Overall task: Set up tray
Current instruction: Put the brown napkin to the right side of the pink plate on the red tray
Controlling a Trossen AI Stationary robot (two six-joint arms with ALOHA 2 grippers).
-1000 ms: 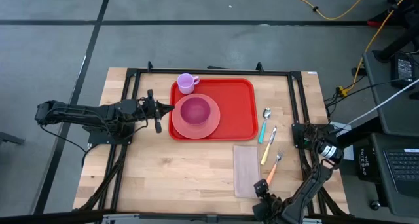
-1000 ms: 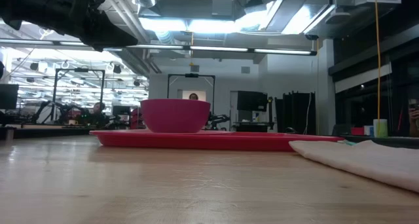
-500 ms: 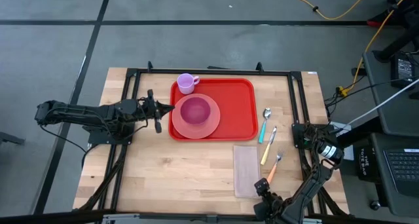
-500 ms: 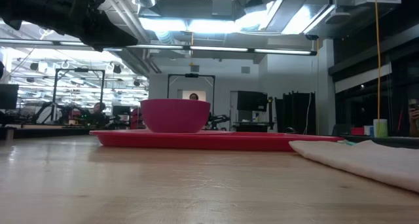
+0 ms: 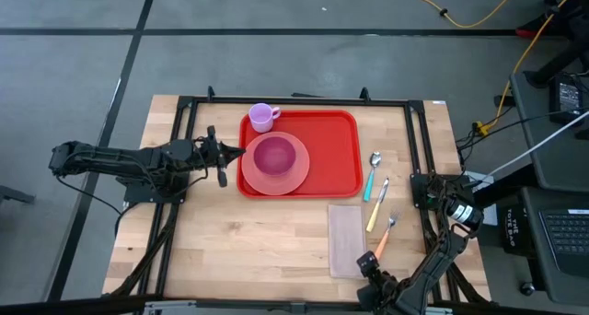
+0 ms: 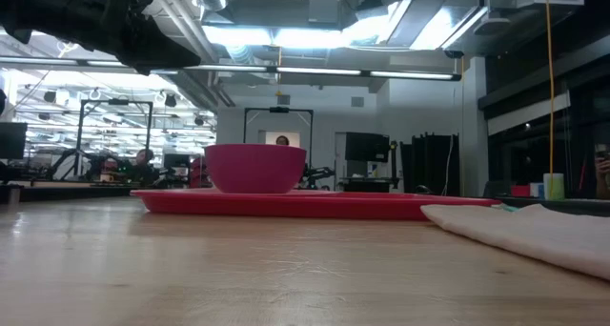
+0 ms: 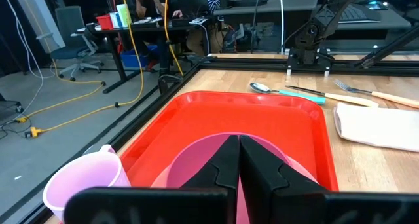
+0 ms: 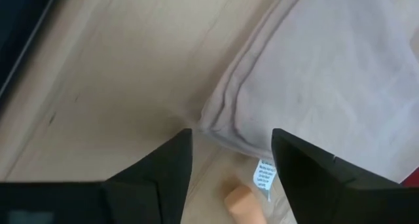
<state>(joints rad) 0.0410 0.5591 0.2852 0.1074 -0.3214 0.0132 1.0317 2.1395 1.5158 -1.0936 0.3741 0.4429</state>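
Currently, item 1: the tray (image 5: 322,154), bright red, lying flat near the far edge of the table (image 5: 258,241), midway between its left and right edges. Item 2: a salmon-pink plate (image 5: 293,179) on the tray's left half, carrying a magenta bowl (image 5: 274,155). Item 3: a lilac cup (image 5: 262,117) at the tray's far-left corner. Item 4: 3 pieces of cutlery on the bare wood beside the tray's right rim, namely a teal-handled spoon (image 5: 373,174), a yellow-handled knife (image 5: 376,207) and an orange-handled fork (image 5: 385,235). Item 5: a pale napkin (image 5: 345,239) toward the near edge, right of centre. Left gripper (image 5: 221,155): parked just outside the tray's left rim, jaws pressed together on nothing. Right gripper (image 8: 229,162): low over the near corner of the napkin, jaws apart and straddling its folded edge; nothing is held yet. Risks, as judged: closing here may catch only the top layer, so the napkin would unfold or trail when lifted; the end of the fork's orange handle and a white label (image 8: 263,174) sit between the fingers and could be pinched along with the cloth; a dragged napkin could sweep the fork, which lies just beside it; a low carry could snag on the tray's raised rim.
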